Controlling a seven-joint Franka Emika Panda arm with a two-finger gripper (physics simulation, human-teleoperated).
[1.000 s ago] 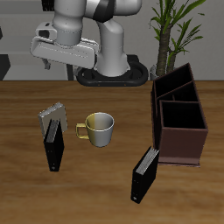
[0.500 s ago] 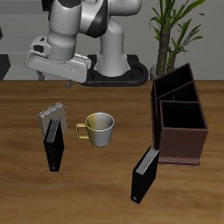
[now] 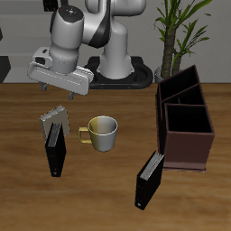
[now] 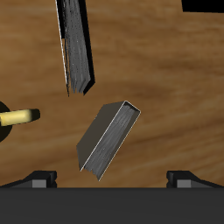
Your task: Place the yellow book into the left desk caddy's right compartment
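The yellow book (image 3: 54,120) is thin and tan-grey and stands upright on the wooden table. It stands clear of a black book (image 3: 56,150) that stands just nearer the table's front edge. My gripper (image 3: 61,88) hangs open and empty above and slightly behind the yellow book. In the wrist view the yellow book (image 4: 107,138) lies between my spread fingers (image 4: 42,179), well below them, beside the black book (image 4: 77,44). The left desk caddy (image 3: 188,144) is a dark maroon open box with inner dividers. It stands across the table, far from the gripper.
A cream mug (image 3: 103,133) with a yellow handle (image 4: 17,116) stands beside the two books. A second black book (image 3: 149,179) stands near the table's front edge, close to the caddy. A potted plant (image 3: 176,27) rises behind the caddy.
The arm has swung the gripper lower and slightly left, from high behind the yellow book toward it. The books, mug and caddy have not moved.
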